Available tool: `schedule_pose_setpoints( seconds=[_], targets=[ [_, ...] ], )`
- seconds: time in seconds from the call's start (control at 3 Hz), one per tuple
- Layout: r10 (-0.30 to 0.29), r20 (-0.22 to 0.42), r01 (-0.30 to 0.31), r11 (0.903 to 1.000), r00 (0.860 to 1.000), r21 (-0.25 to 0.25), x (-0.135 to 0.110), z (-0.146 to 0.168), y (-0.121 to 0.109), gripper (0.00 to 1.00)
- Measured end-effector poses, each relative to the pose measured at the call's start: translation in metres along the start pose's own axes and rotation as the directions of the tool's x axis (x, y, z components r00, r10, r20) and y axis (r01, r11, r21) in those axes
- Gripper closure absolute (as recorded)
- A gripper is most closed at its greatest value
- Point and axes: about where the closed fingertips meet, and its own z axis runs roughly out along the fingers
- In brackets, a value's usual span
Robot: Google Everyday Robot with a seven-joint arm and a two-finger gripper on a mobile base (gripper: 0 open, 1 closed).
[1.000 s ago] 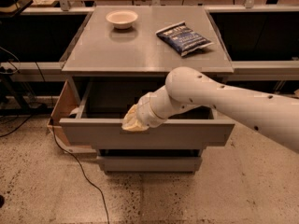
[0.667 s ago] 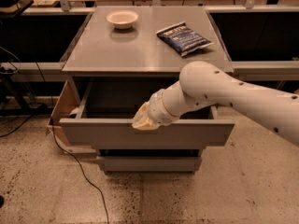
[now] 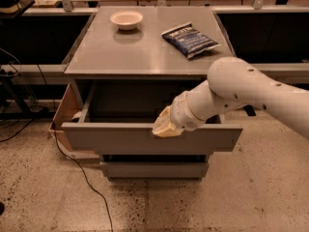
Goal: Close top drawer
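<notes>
rightward along the drawer's rim goes the gripper (image 3: 166, 127) since a second ago, and the white arm (image 3: 241, 93) goes with it; the top drawer (image 3: 120, 139) lies as it did then, pulled well out of the cabinet (image 3: 140, 57); the gripper now rests at the top edge of the drawer's flat front, a little right of its middle, its pale tip touching the rim; whether it is wide or narrow i cannot tell; the arm runs up and to the right from the gripper and leaves the view at the right side; just behind the gripper the drawer's grey box stands open, dark within; below the gripper a shorter drawer front (image 3: 154, 169) sits further back than the open one; on the cabinet top, well behind the gripper and to its left, stands a pale bowl (image 3: 126, 19); behind it and slightly right lies a dark blue bag (image 3: 189, 39); far to its left a brown board (image 3: 65, 111) leans beside the cabinet; down and to the left a dark cable (image 3: 84, 180) trails over the speckled floor (image 3: 231, 202).
</notes>
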Motion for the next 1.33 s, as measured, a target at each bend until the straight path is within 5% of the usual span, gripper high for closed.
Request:
schedule_pose_setpoints(
  seconds=[0.67, 1.33],
  targets=[
    [-0.022, 0.047, 0.019, 0.9987, 0.999, 0.048, 0.032, 0.018, -0.014, 1.00],
    [-0.116, 0.112, 0.107, 0.9912, 0.987, 0.078, 0.049, 0.040, -0.030, 1.00]
  ],
)
